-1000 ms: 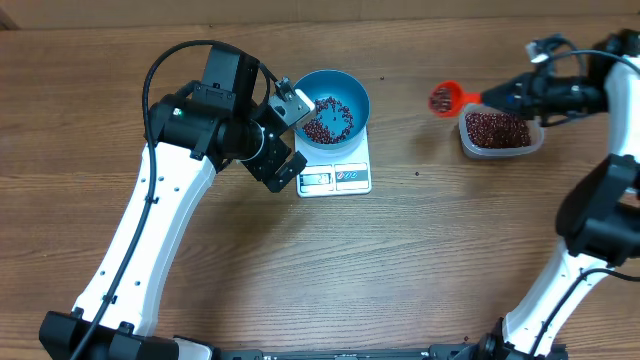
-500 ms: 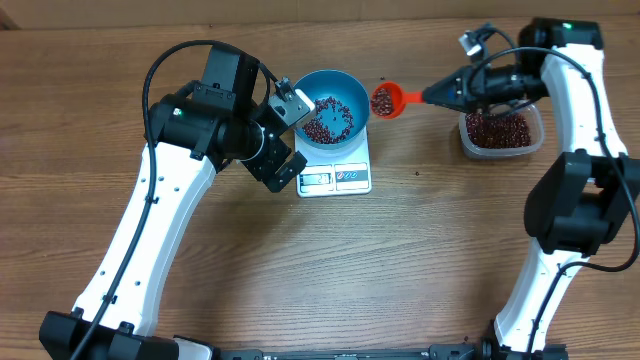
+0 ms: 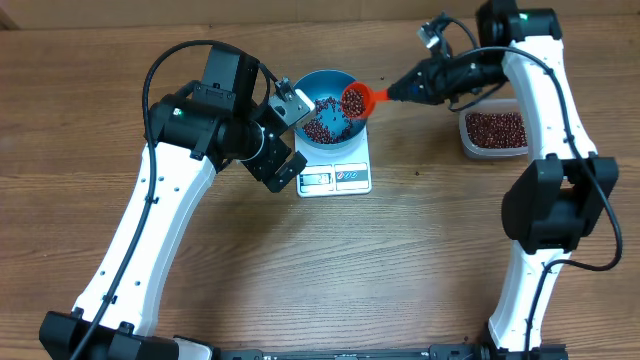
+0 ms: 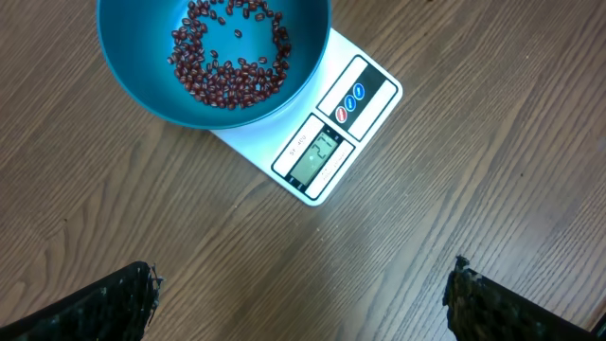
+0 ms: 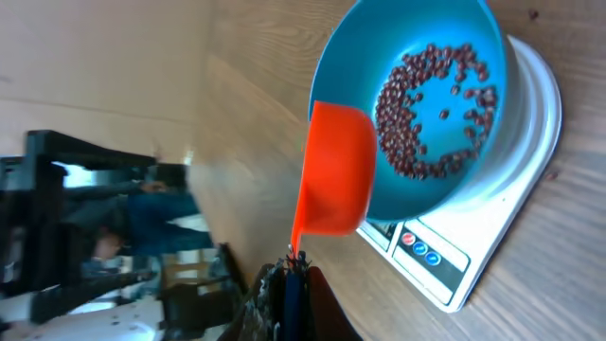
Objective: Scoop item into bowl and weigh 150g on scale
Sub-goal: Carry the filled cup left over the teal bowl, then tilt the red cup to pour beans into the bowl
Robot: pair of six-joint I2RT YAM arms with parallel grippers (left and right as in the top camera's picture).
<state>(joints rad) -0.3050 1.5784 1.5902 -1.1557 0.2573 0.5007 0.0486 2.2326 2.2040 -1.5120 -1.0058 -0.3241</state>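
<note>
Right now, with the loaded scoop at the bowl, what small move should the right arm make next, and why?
Probably tip the red scoop into the blue bowl: the right gripper holds it full of beans over the bowl's rim, and the bowl sits on the white scale.

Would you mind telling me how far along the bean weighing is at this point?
Done: the bowl sits on the scale with a layer of beans inside. In hand: the right tool holds a loaded red scoop over the bowl's rim. Left: pour, then check the display, unreadable here; more beans wait in the tub.
</note>
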